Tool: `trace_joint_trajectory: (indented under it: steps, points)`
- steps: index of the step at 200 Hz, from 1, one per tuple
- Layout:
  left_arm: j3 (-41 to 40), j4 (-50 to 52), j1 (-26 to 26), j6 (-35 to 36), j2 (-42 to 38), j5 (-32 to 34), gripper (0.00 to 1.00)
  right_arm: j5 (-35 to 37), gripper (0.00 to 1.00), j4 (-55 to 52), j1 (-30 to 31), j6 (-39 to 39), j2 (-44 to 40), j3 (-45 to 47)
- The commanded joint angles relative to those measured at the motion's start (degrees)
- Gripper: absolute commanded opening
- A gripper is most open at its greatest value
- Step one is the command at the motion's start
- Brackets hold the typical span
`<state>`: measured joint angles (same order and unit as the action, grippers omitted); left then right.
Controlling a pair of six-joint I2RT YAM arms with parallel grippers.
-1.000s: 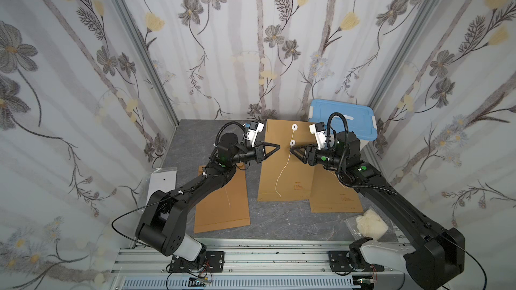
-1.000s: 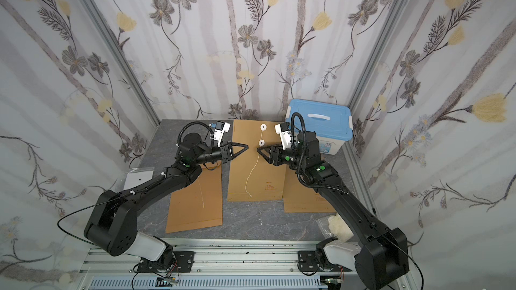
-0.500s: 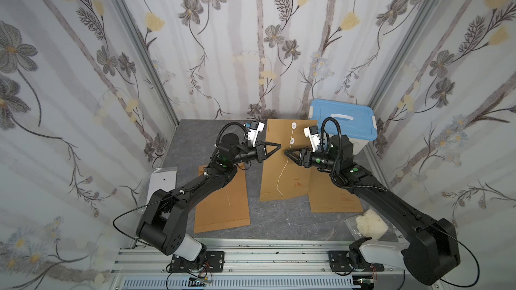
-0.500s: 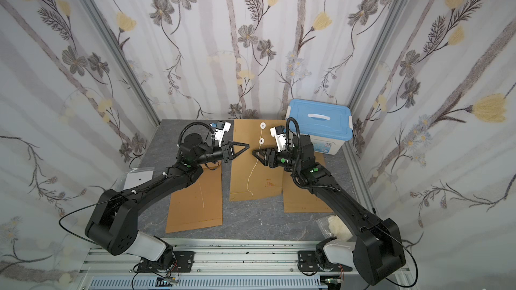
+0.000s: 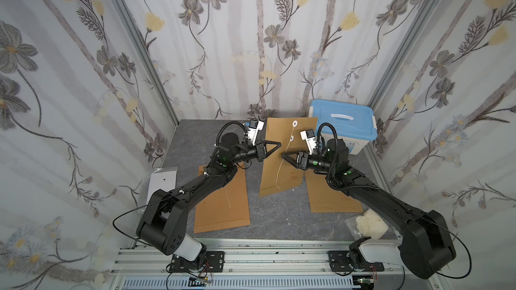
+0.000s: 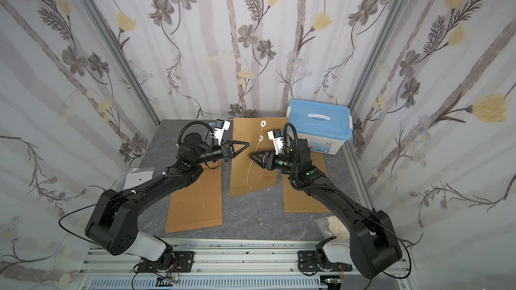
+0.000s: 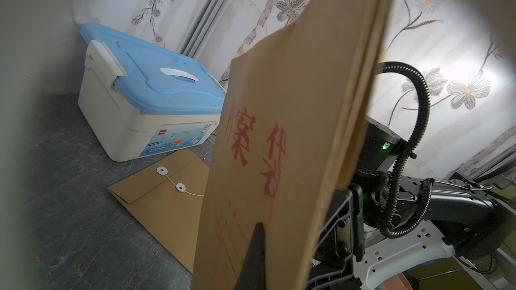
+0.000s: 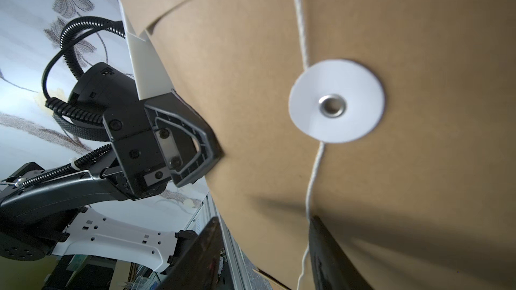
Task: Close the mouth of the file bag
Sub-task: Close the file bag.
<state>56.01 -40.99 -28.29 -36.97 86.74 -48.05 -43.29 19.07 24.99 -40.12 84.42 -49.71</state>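
Pinching the file bag (image 5: 272, 174) edgewise, left claw (image 5: 276, 146) faces right claw (image 5: 284, 157).

**File bag** (image 7: 279, 93), left wrist view: three large red Chinese characters (image 7: 252, 140) are printed on its face. The second reads 案 and the third 袋. The first is partly cut off at the bag's edge.

**Box** (image 7: 150, 90): the front label (image 7: 178, 142) carries a small red logo (image 7: 161, 133) and coloured graphics, too small to read.

**In a top view:** the file bag bears faint red print (image 5: 292, 175), illegible.
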Motion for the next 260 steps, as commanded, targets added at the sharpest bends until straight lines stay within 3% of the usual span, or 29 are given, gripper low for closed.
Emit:
trace_joint_trajectory:
  steps: [1, 66, 180, 260]
  points:
    - [0.77, -3.72, -0.01, -1.13, -0.41, -0.72, 0.00, -2.20, 0.52, 6.28, -0.29, -0.27, 1.07, -0.01]
    - [0.59, -3.89, 0.21, -2.29, -0.54, -0.47, 0.00, -1.96, 0.51, 8.77, -2.01, -0.24, 1.97, -1.86]
    - [0.85, -9.69, 1.49, -7.63, 2.70, -1.54, 0.00, -10.36, 0.51, 13.35, -1.09, -2.30, 5.99, -5.85]
    - [1.05, -9.90, 2.84, -8.51, 2.32, -1.51, 0.00, -12.12, 0.50, 14.63, -0.67, -3.64, 6.78, -4.42]
